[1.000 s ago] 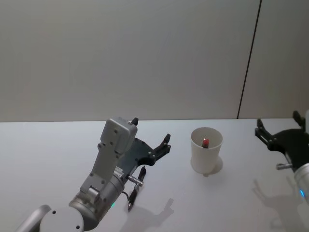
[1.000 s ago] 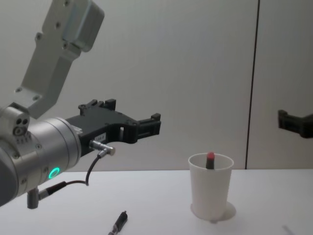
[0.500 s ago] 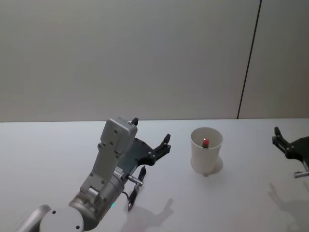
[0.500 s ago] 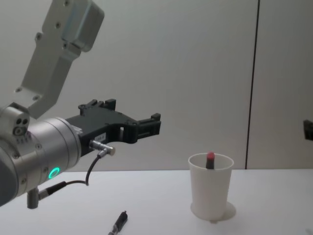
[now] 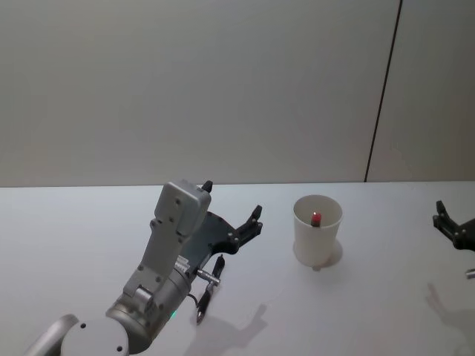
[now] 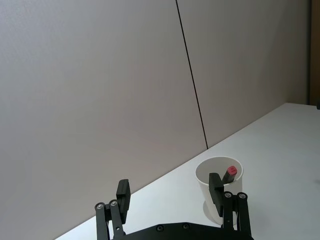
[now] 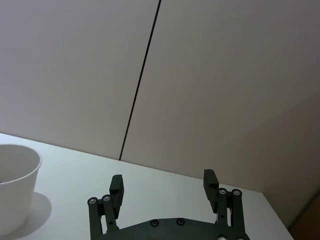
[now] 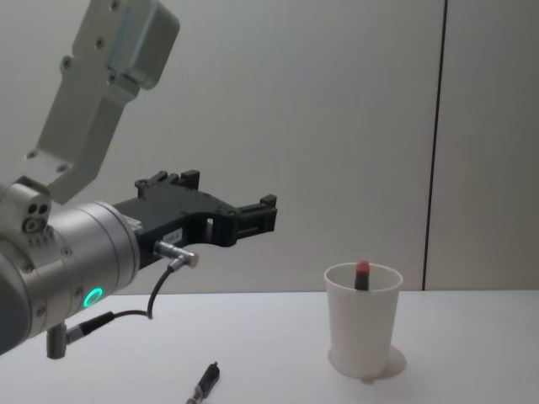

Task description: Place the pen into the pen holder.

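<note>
The pen holder [image 5: 318, 239], a white paper cup, stands upright on the table right of centre, also seen as the cup [image 8: 363, 330] from the chest. A red-topped pen [image 5: 315, 217] stands inside it. A black pen [image 5: 208, 289] lies on the table below my left arm, seen as the pen [image 8: 205, 383] from the chest. My left gripper [image 5: 233, 199] hovers open and empty above the table, left of the cup; the left wrist view shows this gripper [image 6: 169, 187] facing the cup [image 6: 207, 207]. My right gripper [image 5: 451, 222] is open and empty at the far right edge, well away from the cup [image 7: 15, 190].
The white table [image 5: 371, 311] runs back to a plain grey wall with a dark vertical seam [image 5: 382, 89]. Open table surface lies between the cup and my right gripper [image 7: 163, 181].
My right gripper has pulled away to the right, leaving the chest view. The left arm, both pens and the cup have not moved.
</note>
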